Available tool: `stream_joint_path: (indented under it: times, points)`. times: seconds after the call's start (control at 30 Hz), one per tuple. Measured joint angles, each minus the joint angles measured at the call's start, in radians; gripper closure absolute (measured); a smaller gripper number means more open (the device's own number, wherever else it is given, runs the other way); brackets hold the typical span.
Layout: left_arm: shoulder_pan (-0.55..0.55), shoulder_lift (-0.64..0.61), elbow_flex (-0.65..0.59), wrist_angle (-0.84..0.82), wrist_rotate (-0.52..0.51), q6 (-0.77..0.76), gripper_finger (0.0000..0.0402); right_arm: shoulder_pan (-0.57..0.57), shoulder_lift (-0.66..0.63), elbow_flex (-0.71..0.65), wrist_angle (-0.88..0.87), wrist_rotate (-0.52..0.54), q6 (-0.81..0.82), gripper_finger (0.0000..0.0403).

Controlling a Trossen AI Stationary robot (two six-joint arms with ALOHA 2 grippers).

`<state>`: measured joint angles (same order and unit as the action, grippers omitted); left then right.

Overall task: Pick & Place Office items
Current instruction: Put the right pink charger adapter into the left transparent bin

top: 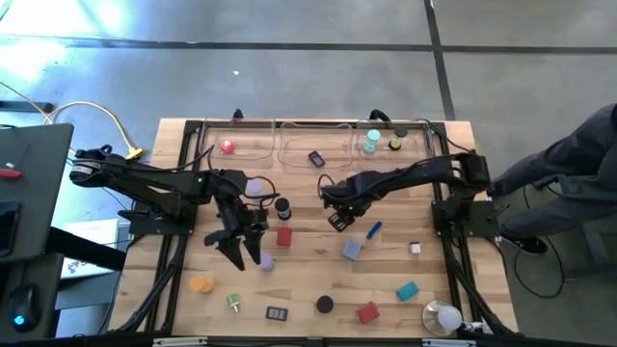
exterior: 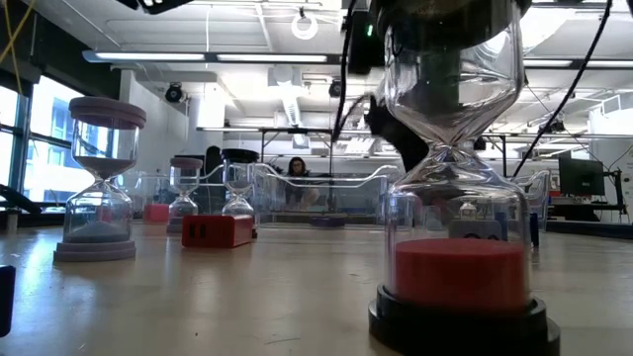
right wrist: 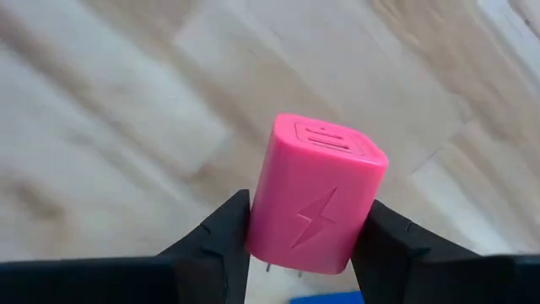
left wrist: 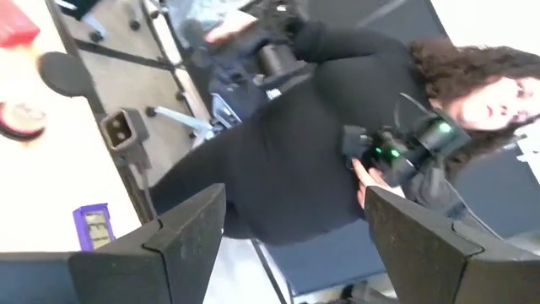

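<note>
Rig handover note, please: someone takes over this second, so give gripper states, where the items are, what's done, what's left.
Right gripper: shut on the pink charger block, held above the middle of the table.
Left gripper: open, empty, raised over the table's left-centre, camera facing the room.
Done: a few items already sit in the clear trays along the far edge, among them a red piece, a purple piece and a teal-capped one.
Left: place the pink block, then clear the loose items, such as the red block, blue stick, teal piece and black-capped hourglass.
</note>
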<state>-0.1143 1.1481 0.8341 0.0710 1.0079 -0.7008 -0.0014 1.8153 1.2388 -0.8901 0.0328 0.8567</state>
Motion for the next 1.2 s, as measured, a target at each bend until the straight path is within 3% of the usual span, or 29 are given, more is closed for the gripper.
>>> stream_joint_path:
  times: [0.27, 0.37, 0.53, 0.67, 0.8, 1.07, 1.2]
  points:
    - [0.0, 0.0, 0.0, 0.082, -0.172, -0.004, 0.0124, 0.137, -0.181, 0.032, 0.021, 0.129, 0.155, 0.0256]
    - [-0.004, 0.0, 0.0, 0.097, -0.276, -0.004, 0.0124, 0.189, -0.245, 0.032, 0.049, 0.198, 0.199, 0.0256]
    - [-0.04, 0.016, 0.0, 0.125, -0.47, -0.131, 0.0124, 0.267, -0.339, 0.032, 0.076, 0.33, 0.22, 0.0256]
    - [-0.032, 0.027, 0.0, 0.238, -0.657, -0.092, 0.0124, 0.31, -0.39, 0.032, 0.094, 0.398, 0.218, 0.0256]
    - [-0.005, 0.03, 0.0, 0.342, -0.771, -0.08, 0.0124, 0.355, -0.424, 0.032, 0.153, 0.44, 0.16, 0.0256]
    - [0.061, 0.03, 0.001, 0.424, -0.807, -0.136, 0.0124, 0.358, -0.458, 0.033, 0.382, 0.447, -0.091, 0.0256]
    - [0.09, 0.031, 0.001, 0.424, -0.873, -0.216, 0.0124, 0.353, -0.466, 0.033, 0.437, 0.429, -0.205, 0.0256]
